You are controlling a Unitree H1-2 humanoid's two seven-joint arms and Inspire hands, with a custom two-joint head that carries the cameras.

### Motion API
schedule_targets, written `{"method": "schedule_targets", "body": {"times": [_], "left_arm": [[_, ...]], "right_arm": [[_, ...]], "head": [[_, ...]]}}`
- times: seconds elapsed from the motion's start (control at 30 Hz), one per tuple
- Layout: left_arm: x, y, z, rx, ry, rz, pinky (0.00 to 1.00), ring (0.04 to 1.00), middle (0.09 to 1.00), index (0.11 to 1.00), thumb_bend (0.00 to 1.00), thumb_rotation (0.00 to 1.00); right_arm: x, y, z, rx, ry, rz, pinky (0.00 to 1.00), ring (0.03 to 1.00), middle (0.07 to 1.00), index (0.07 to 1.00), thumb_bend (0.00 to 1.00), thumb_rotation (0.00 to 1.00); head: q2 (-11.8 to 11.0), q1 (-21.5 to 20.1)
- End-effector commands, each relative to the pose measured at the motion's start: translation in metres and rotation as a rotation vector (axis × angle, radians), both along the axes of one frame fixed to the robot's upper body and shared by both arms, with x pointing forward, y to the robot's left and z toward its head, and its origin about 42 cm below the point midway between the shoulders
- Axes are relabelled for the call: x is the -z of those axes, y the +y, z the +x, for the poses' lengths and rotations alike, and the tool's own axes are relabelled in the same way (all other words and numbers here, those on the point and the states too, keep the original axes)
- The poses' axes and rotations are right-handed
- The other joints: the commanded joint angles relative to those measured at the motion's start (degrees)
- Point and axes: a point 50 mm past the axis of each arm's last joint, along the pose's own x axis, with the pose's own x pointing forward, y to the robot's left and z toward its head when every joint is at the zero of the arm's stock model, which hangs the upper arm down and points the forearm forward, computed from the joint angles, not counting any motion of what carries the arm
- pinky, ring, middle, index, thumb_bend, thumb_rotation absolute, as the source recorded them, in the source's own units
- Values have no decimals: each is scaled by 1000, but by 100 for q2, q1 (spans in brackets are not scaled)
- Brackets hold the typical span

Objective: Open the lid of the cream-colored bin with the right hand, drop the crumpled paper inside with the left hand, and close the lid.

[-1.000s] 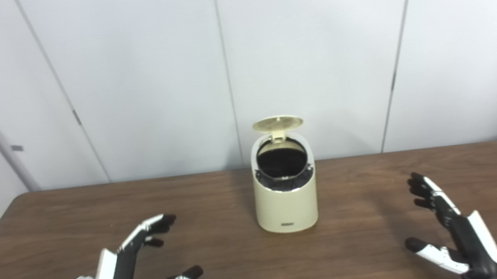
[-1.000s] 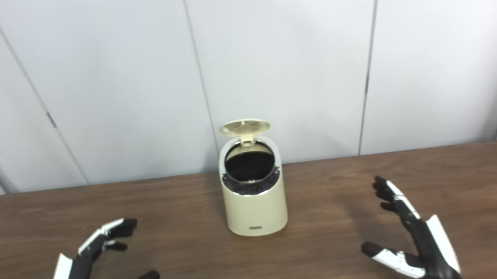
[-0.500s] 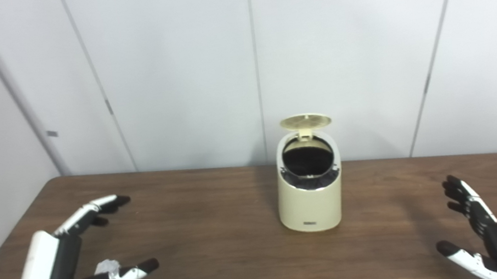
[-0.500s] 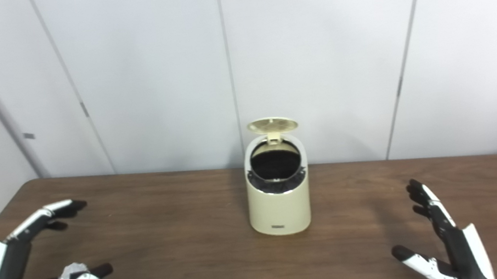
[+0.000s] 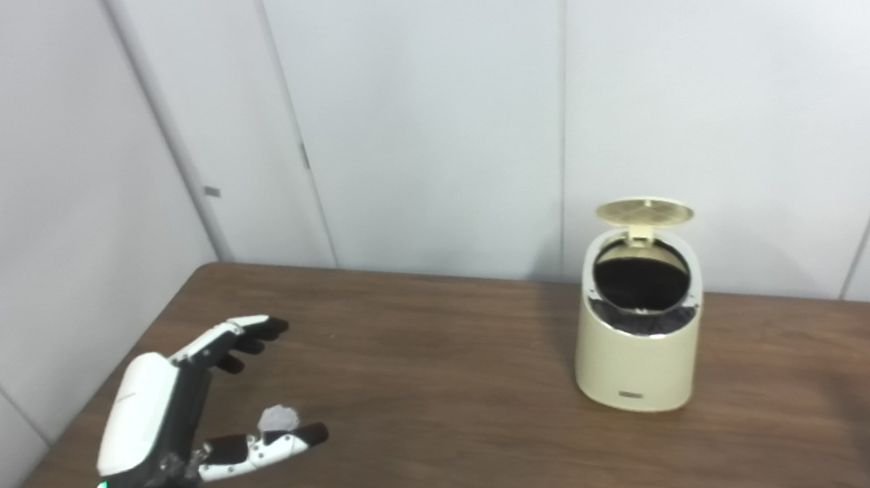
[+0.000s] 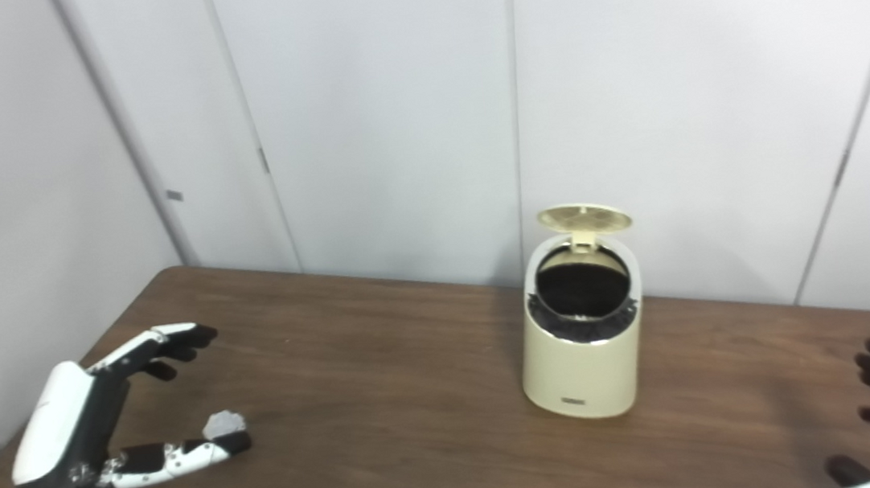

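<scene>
Camera swung left; left hand [image 5: 179, 420], spread wide and empty, now brackets paper ball [image 5: 277, 417] at lower left, bin [image 5: 640, 335] lid [image 5: 644, 211] up, grasp imminent.

Even, diffuse overhead light fills the room, bright on the pale wall panels [image 5: 420, 100] and softer on the brown table [image 5: 439, 437]. The cream bin [image 5: 639, 336] casts a faint shadow to its left. No glare shows. Both views are slightly soft, with mild grain; the bin's interior reads solid black.
</scene>
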Motion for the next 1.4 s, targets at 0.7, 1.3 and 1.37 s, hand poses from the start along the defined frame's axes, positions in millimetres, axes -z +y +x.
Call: {"method": "schedule_targets", "body": {"times": [0.7, 1.3, 1.37], "left_arm": [[38, -4, 18, -104, 72, 116, 590, 711, 769, 746, 1000, 328], [39, 9, 19, -229, 75, 177, 606, 726, 777, 753, 1000, 315], [41, 14, 20, -237, 82, 185, 600, 719, 771, 755, 1000, 301]], "right_arm": [[-8, -35, 19, -7, -96, -25, 503, 721, 785, 800, 1000, 807], [-5, -42, 21, 7, -86, -22, 483, 732, 785, 797, 1000, 804], [-4, -43, 21, 6, -82, -19, 482, 735, 790, 800, 1000, 804]], "head": [[6, 781], [-9, 929], [-1, 946]]}}
